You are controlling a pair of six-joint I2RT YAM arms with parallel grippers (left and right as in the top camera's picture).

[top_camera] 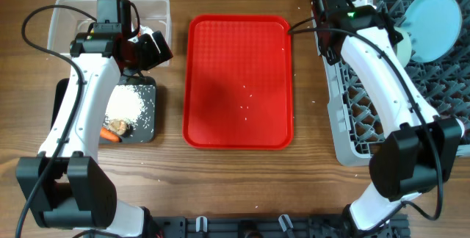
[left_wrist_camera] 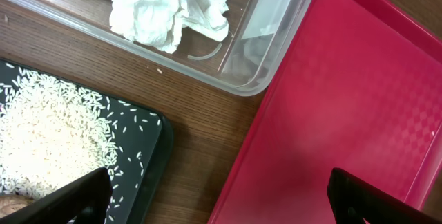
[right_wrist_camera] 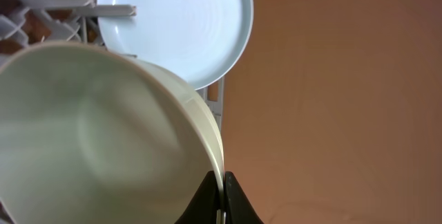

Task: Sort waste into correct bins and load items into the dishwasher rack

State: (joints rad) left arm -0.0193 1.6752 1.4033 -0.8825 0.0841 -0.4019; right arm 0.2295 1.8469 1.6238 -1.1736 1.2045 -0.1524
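Note:
My left gripper (left_wrist_camera: 221,207) is open and empty, hovering over the wood between the black tray (left_wrist_camera: 157,144) and the red tray; overhead it is by the clear tub's near right corner (top_camera: 150,47). The clear tub (left_wrist_camera: 276,44) holds white crumpled tissue (left_wrist_camera: 166,6). The black tray (top_camera: 149,91) holds rice (top_camera: 125,106), a brown lump (top_camera: 117,126) and a carrot (top_camera: 110,136). My right gripper (right_wrist_camera: 222,203) is shut on the rim of a pale yellow cup (right_wrist_camera: 103,134), held over the grey rack (top_camera: 360,113) next to the upright light blue plate (right_wrist_camera: 179,23).
The flat red tray (top_camera: 239,84) lies in the middle with nothing on it. The plate (top_camera: 433,21) stands in the rack's far right part. Both arms' cables loop above the table.

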